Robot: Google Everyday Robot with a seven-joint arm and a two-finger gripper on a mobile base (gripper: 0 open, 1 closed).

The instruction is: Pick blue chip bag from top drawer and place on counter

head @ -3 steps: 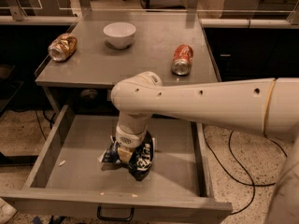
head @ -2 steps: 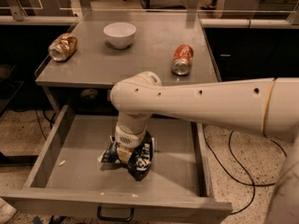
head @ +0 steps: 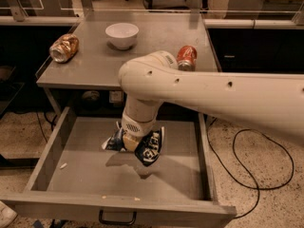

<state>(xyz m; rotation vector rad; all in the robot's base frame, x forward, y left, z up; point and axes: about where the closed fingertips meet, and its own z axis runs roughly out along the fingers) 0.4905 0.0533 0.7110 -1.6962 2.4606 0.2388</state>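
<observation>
The blue chip bag [head: 151, 148], crumpled dark blue foil with white lettering, hangs a little above the floor of the open top drawer [head: 80, 175] and casts a shadow under it. My gripper [head: 129, 140] points down from the white arm over the drawer's middle and is shut on the bag's top. The bag hides most of the fingers. The counter [head: 95, 65] lies just behind and above the drawer.
On the counter are a crushed gold-brown can [head: 64, 47] at the left, a white bowl [head: 122, 34] at the back middle and a red soda can [head: 186, 57] at the right. The drawer handle [head: 117, 218] is at the front. A black cable [head: 251, 175] lies on the floor at the right.
The bag was lying on the drawer floor under the gripper; now it is raised off the floor with the gripper, and a shadow shows beneath it.
</observation>
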